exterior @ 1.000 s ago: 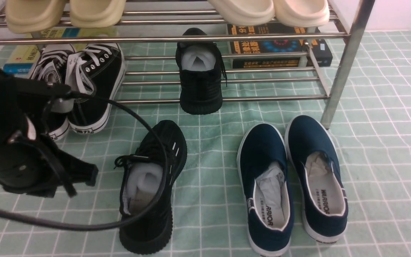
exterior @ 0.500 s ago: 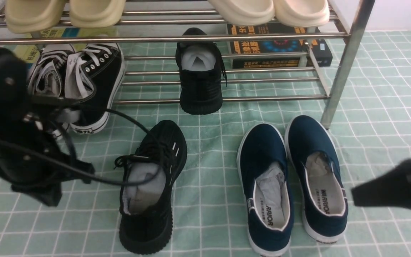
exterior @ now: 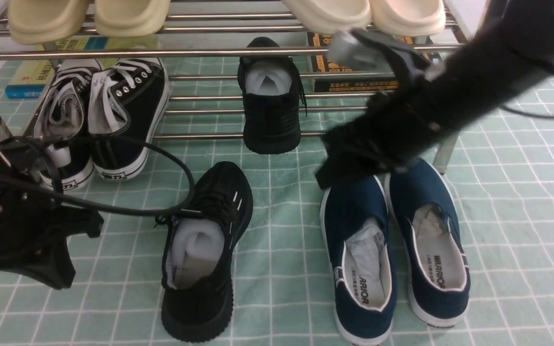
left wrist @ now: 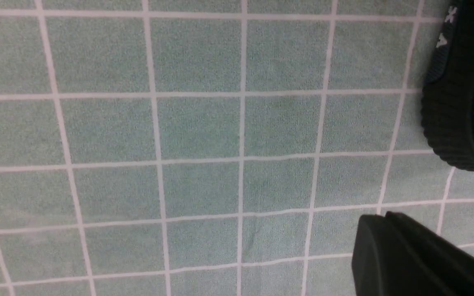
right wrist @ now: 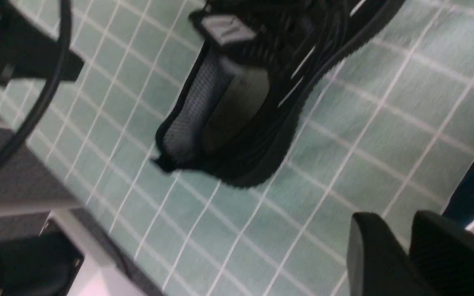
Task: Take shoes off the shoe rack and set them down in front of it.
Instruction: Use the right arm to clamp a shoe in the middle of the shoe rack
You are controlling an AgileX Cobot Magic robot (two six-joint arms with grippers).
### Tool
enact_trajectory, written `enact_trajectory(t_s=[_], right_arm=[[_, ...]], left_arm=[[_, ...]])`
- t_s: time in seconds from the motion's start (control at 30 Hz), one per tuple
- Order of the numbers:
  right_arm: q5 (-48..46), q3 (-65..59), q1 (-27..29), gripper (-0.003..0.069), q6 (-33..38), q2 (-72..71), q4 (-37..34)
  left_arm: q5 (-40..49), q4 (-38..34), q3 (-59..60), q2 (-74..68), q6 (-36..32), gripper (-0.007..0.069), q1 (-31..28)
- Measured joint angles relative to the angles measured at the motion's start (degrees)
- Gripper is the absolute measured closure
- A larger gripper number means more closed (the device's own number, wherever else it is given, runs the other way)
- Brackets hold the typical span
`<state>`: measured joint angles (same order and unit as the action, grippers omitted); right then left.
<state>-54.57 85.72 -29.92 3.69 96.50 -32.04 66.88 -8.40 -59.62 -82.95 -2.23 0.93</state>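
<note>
The steel shoe rack [exterior: 450, 47] spans the back. On its lower tier stand one all-black knit sneaker [exterior: 271, 108] and a pair of black canvas sneakers with white laces [exterior: 125, 115]. A second black knit sneaker [exterior: 205, 254] [right wrist: 253, 102] [left wrist: 463, 102] lies on the cloth in front. My right gripper [exterior: 327, 175] [right wrist: 401, 222] hangs over the toe of a navy slip-on, just right of the racked knit sneaker, its fingers slightly apart and empty. At the lower left my left gripper [exterior: 92, 226] [left wrist: 379, 220] is shut and empty over bare cloth beside the floor sneaker's heel.
Two navy slip-ons [exterior: 392, 250] sit on the green checked cloth [exterior: 522, 216] in front right. Beige slides [exterior: 363, 14] fill the top tier. Books [exterior: 378, 72] lie under the rack. The left arm's cable [exterior: 181, 163] loops over the floor sneaker.
My right arm swept in from the right edge up and left, over the navy slip-ons, and its jaws parted. The left arm drew back and down towards the lower left.
</note>
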Motion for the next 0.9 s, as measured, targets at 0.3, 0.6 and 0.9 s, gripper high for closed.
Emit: enact_trajectory(t_s=[0.3,0.6,0.9], right_arm=[[8.6,19.5,-0.8,0.0137,-22.8,15.0,18.1],[22.6,21.9,-0.8,0.0091,-30.0,22.8,20.3],[29.2,21.9,-0.8,0.0139,-32.5,27.4,20.3]], left_arm=[[-0.2,-1.1,0.0,0.0,0.0,0.0606,0.0],[-0.4,-1.1,0.0,0.0,-0.1,0.0606,0.0],[-0.4,-1.1,0.0,0.0,-0.2,0.0601,0.0]])
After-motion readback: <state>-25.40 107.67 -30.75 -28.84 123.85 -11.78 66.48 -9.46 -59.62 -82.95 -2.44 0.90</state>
